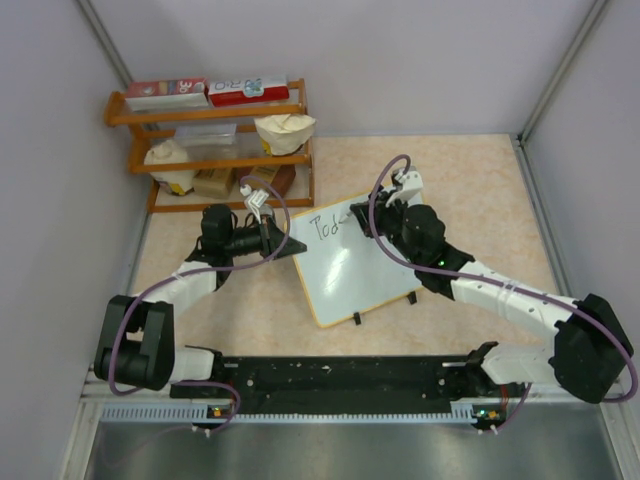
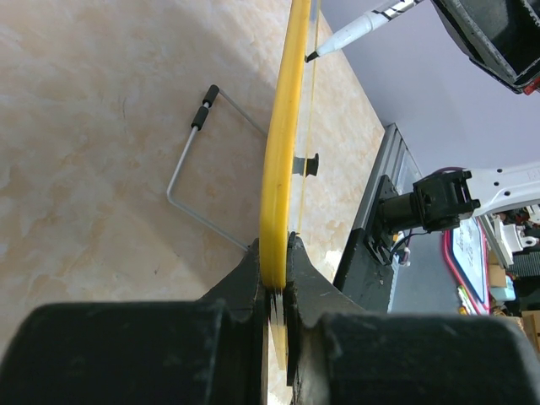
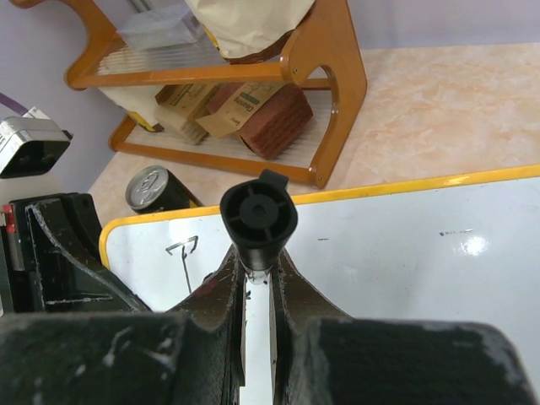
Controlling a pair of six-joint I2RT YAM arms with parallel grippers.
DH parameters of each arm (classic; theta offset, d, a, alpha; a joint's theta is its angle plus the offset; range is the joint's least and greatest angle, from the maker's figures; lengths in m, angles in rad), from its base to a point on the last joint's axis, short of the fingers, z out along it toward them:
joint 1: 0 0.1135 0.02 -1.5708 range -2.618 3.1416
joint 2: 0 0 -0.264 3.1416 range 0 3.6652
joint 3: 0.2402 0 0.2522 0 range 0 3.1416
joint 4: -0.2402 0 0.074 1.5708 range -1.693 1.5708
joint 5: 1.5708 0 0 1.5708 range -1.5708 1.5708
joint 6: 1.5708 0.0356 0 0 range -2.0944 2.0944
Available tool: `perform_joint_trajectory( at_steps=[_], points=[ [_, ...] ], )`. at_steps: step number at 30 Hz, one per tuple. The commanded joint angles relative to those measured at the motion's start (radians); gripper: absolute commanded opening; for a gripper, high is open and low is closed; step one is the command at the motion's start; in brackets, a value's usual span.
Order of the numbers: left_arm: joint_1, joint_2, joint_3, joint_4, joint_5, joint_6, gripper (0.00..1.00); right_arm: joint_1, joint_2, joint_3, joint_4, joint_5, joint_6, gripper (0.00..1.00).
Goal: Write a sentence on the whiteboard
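Mottled beige tabletop (image 1: 480, 200) | glossy whiteboard (image 1: 350, 270) — yellow rim | round black-capped marker (image 3: 258, 221)

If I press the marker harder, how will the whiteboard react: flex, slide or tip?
Probably stiff: the whiteboard shows a thin, straight edge in the left wrist view. It likely tips easily, backed only by a slim wire stand, though the left fingers clamp its frame. The glossy face may let the marker skid.
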Motion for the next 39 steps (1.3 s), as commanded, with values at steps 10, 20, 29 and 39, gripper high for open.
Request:
perform_joint_trajectory(
  at_steps=[10,20,29,39],
  points=[
    [-0.012,-0.005,-0.018,-0.041,-0.055,0.148,0.00,-0.005,-0.024,-0.027,-0.013,-0.035,-0.003,0.00],
    [-0.010,-0.007,-0.018,-0.043,-0.055,0.150,0.00,-0.007,-0.032,-0.042,-0.025,-0.011,-0.003,0.00],
    [-0.010,-0.011,-0.017,-0.049,-0.057,0.153,0.00,-0.007,-0.039,-0.016,-0.034,0.043,-0.015,0.00],
    [-0.012,-0.008,-0.017,-0.051,-0.060,0.155,0.00,-0.008,-0.022,0.036,-0.030,0.043,-0.021,0.00]
  ],
)
